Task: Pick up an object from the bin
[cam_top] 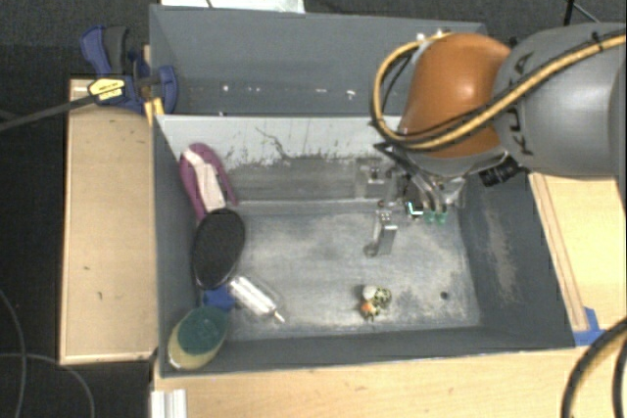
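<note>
Pincer (380, 235) above bare bin floor (304, 255)

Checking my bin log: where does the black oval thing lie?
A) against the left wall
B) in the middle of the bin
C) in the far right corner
A: the black oval thing lies along the left wall of the bin, between the purple-and-white thing and the round green thing.

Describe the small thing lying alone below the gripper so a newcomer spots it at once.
Find the grey bin and follow its near wall to the middle. There, below the gripper, lies a tiny white, orange and dark lump; it sits alone, while the other things crowd the left wall.
</note>
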`<state>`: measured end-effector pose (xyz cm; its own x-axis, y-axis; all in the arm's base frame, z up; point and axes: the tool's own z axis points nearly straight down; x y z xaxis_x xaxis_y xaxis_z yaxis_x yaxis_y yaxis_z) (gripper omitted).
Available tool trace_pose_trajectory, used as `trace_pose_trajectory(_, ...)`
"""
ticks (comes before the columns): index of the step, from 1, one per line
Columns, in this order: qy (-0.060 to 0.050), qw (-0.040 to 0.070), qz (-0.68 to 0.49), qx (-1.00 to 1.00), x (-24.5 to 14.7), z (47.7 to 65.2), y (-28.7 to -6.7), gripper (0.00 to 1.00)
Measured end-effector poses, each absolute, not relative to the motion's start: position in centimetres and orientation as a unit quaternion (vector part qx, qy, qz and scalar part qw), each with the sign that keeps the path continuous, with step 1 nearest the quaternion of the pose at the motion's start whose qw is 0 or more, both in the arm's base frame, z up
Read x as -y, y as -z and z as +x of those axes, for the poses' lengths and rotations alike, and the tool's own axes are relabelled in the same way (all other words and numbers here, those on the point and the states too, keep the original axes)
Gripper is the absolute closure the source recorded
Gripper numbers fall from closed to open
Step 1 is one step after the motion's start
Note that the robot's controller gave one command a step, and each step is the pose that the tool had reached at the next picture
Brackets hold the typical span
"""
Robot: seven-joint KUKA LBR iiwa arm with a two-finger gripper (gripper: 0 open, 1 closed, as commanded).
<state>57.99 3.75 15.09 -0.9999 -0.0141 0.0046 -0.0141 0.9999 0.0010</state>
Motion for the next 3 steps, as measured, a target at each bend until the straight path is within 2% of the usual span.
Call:
trace_pose_trajectory(1,0.0,0.002,0.055,0.998,-3.2,52.2,-10.3,0.0)
trace_pose_trajectory(2,0.001,-0.005,0.117,0.993,-1.9,48.7,-7.2,0.0)
trace_pose_trajectory(3,0.002,-0.003,0.117,0.993,-2.1,48.7,-7.2,1.0)
